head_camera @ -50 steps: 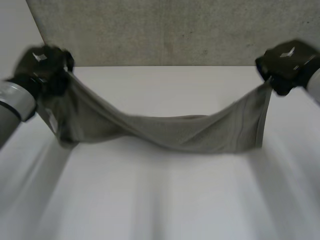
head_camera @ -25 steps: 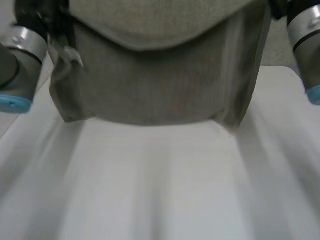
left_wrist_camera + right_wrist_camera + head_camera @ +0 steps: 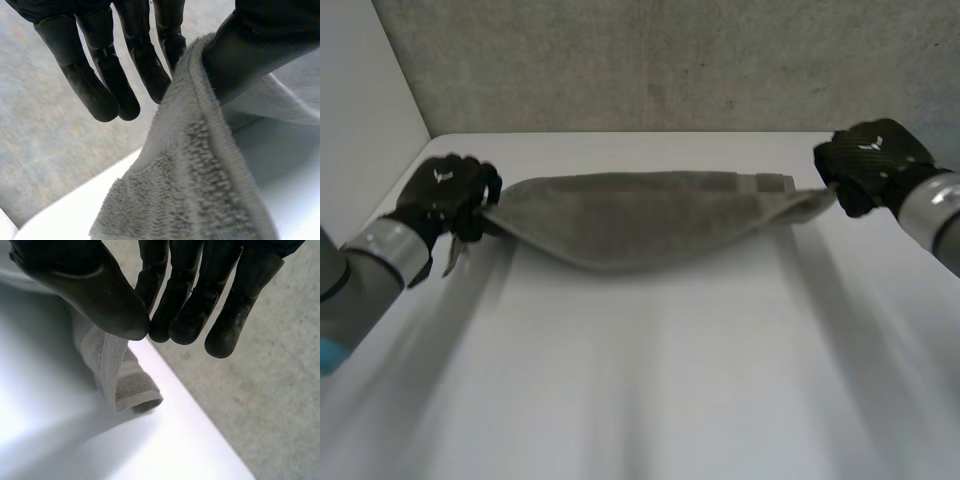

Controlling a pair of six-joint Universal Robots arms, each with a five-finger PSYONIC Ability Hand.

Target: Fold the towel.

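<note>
One grey towel [image 3: 650, 215] spans two black hands at the far side of the white table [image 3: 650, 390], its middle sagging onto the surface. The left hand [image 3: 448, 192] pinches the towel's left end between thumb and straight fingers. The right hand [image 3: 868, 160] likewise pinches the right end. A grey speckled wall [image 3: 670, 60] stands behind the table.
</note>
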